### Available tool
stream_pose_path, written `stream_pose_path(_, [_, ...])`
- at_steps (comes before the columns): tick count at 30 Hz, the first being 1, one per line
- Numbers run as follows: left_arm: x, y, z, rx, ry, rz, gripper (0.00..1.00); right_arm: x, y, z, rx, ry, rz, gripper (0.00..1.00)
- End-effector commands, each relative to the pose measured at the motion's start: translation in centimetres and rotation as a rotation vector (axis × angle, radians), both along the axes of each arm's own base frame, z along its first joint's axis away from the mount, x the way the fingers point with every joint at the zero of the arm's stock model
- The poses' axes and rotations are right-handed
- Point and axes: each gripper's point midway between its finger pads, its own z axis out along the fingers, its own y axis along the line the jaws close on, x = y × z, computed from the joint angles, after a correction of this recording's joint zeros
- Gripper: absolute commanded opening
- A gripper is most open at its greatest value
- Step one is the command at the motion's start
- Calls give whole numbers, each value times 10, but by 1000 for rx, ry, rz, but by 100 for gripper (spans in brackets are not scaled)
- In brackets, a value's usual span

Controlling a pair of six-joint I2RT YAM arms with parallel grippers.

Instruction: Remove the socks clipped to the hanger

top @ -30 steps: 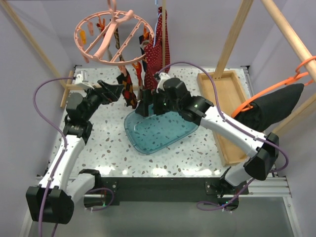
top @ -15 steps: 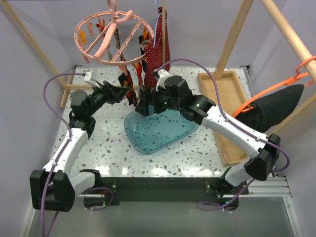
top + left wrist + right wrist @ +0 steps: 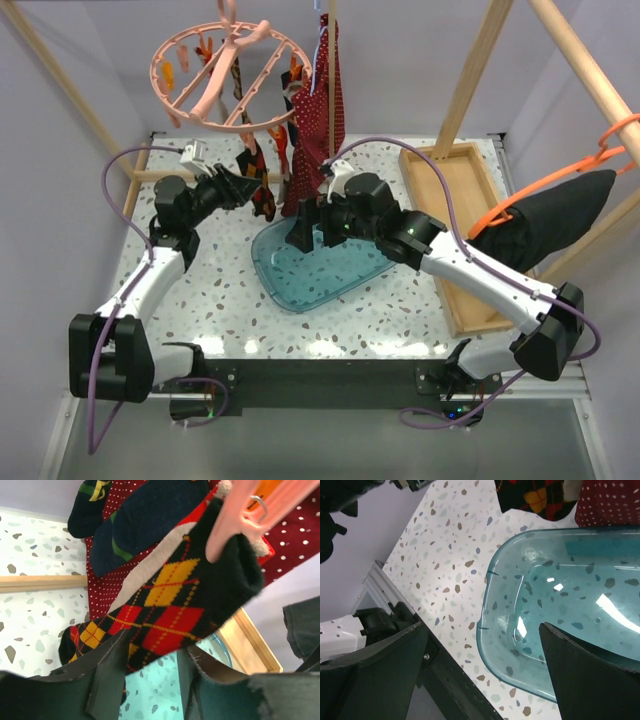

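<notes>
One argyle sock (image 3: 165, 610) between the left gripper's (image 3: 154, 645) parted jaws; right gripper's (image 3: 481, 626) jaws wide apart.

Salmon-pink ring hanger (image 3: 222, 72) hung at upper left, dark argyle socks (image 3: 262, 180) dangled beneath it toward centre, one black sock (image 3: 170, 610) with red-yellow diamonds slanted, toe lower left, cuff pinched in pink clip (image 3: 235, 520).

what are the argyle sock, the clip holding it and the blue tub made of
The argyle sock looks like knitted fabric, matte and soft, with a fuzzy edge. The clip seems smooth moulded plastic, salmon pink, with a small metal ring. The tub looks like clear teal plastic: the speckled tabletop shows through it and highlights glint on it.
</notes>
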Motion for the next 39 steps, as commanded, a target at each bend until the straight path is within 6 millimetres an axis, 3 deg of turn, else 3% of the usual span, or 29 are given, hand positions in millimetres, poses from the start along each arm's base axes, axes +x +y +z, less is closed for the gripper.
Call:
stream_pose_path(1, [14, 4, 27, 16, -87, 19, 42, -9, 5, 15, 65, -30, 22, 99])
stream_pose_path(2, [14, 4, 26, 24, -82, 22, 30, -12, 6, 10, 62, -17, 25, 99])
stream_pose_path(4, [14, 6, 28, 35, -62, 29, 20, -13, 6, 5, 52, -8, 24, 99])
stream_pose_path(5, [12, 6, 30, 37, -57, 27, 9, -13, 7, 4, 44, -5, 24, 99])
stream_pose_path(6, [9, 5, 27, 40, -29, 19, 6, -13, 6, 1, 33, 3, 22, 99])
stream_pose_path(8, [2, 5, 41, 34, -36, 21, 0, -10, 8, 0, 22, 0, 26, 99])
stream_pose_path(13, [-27, 5, 61, 4, -25, 13, 0, 0, 17, 0, -46, -52, 71, 99])
stream_pose_path(16, [-40, 5, 77, -20, -55, 13, 0, 5, 33, 7, -30, -74, 117, 99])
stream_pose_path(23, [-59, -6, 96, -86, -72, -61, 0, 13, 58, 23, 27, -153, 185, 99])
stream_pose_path(29, [-70, -18, 97, -142, -50, -135, 0, 28, 62, 31, 49, -245, 153, 99])
stream_pose_path(34, [-80, -21, 108, -157, -65, -160, 0, 33, 75, 14, 47, -246, 166, 94])
stream_pose_path(39, [-88, -20, 111, -139, -64, -159, 0, 40, 84, 24, 89, -286, 136, 93])
